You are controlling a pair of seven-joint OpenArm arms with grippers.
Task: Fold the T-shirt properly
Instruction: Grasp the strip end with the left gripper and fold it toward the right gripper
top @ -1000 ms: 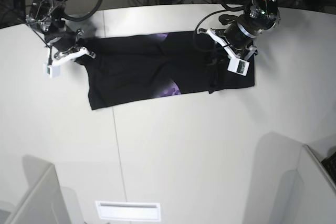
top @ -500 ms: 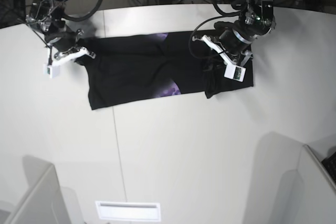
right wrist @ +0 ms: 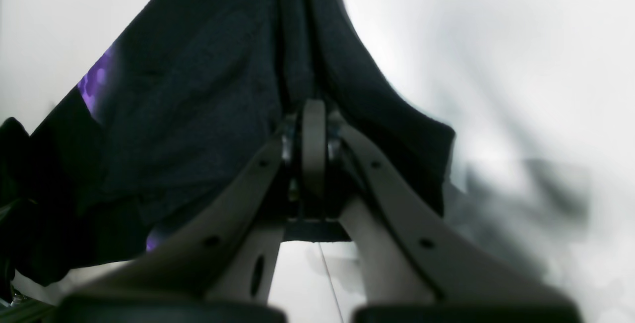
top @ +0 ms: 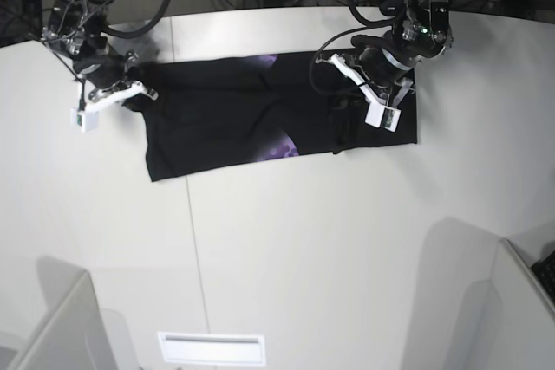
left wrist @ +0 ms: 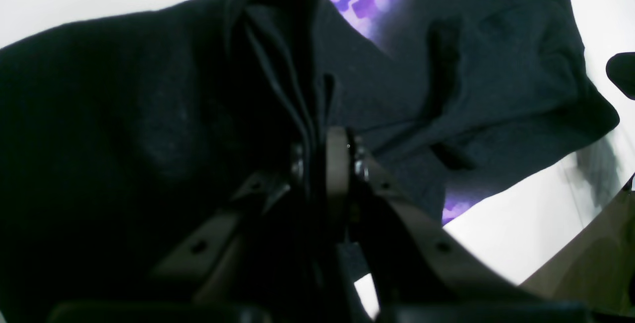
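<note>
Base view: T-shirt (top: 234,119) spread as a long dark band across the desk (top: 286,249), toward 12 o'clock, purple print peeping out at the middle. Judged partly folded: already narrowed lengthwise into a strip, cross folds not yet made.

At 9 o'clock of the band, right claw (top: 130,93) pressed together on the cloth's end, pinching a thin edge of T-shirt (right wrist: 208,95) between flat pads, as seen from the right wrist. At 3 o'clock, left claw (top: 360,97) likewise nipped shut on a bunched ridge of T-shirt (left wrist: 149,129), with that end raised and gathered inward rather than lying flat. Likely in hand: bringing the 3 o'clock end over toward the middle. Left to do, by judgement: laying that fold down, folding the other end, smoothing.

Hard to make out: layers under the lifted bunch, all black on black; sleeves and collar not distinguishable; left wrist view mostly dark cloth; right wrist view blurred toward 3 o'clock; print largely hidden inside the fold.
</note>
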